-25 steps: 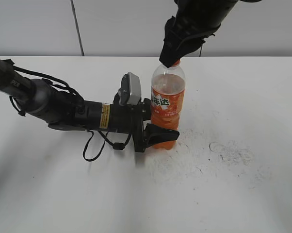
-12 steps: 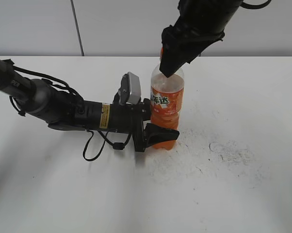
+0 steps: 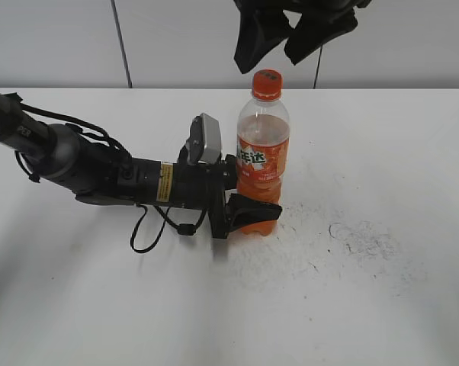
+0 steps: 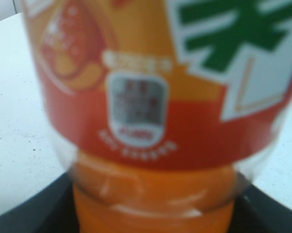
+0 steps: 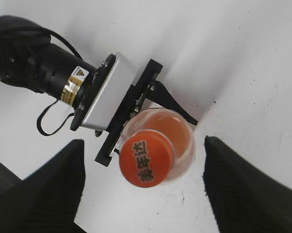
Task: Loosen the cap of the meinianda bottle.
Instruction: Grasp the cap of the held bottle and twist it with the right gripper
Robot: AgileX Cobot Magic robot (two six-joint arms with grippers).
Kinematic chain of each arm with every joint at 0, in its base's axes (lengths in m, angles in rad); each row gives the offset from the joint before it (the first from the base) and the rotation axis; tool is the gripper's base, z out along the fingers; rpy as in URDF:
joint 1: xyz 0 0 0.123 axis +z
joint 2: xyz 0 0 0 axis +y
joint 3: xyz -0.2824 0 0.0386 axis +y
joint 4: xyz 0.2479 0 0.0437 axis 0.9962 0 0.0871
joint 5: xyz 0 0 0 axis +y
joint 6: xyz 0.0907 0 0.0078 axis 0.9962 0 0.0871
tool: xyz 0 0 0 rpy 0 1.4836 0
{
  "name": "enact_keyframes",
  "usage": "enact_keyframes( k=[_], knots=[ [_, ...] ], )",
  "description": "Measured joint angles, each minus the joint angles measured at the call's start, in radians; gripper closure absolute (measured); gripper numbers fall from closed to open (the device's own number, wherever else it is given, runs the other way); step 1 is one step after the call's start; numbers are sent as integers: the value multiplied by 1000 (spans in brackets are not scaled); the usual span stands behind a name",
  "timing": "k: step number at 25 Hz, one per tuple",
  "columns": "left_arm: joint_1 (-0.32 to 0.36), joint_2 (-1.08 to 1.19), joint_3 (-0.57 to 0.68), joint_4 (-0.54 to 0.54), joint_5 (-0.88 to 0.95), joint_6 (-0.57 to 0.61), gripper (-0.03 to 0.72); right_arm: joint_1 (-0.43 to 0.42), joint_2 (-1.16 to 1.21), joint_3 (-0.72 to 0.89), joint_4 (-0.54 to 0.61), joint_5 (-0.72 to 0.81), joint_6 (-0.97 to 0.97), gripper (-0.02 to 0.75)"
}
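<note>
- bottle (image 3: 263, 164) upright at frame centre, cap (image 3: 267, 83) on
- left gripper (image 3: 241, 197) clamped on bottle's lower body
- right gripper (image 3: 290, 34) at top edge, jaws wide, above cap, not touching

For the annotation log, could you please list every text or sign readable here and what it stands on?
"美年达": green characters on the meinianda bottle label, partly hidden.
"美年达": dark print on the cap.
Yellow warning label on the left arm: too small to read.
Bottle's small badge print: blurred.
</note>
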Motion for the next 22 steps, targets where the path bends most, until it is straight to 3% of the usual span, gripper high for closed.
enact_keyframes(
  k=[16, 20, 22],
  knots=[
    [0, 0, 0, 0, 0, -1, 174, 0, 41, -22, -5, 48, 54, 214],
    [0, 0, 0, 0, 0, -1, 174, 0, 41, -22, -27, 42, 54, 295],
    [0, 0, 0, -1, 0, -3, 174, 0, 41, -22, -29, 36, 48, 379]
  ],
)
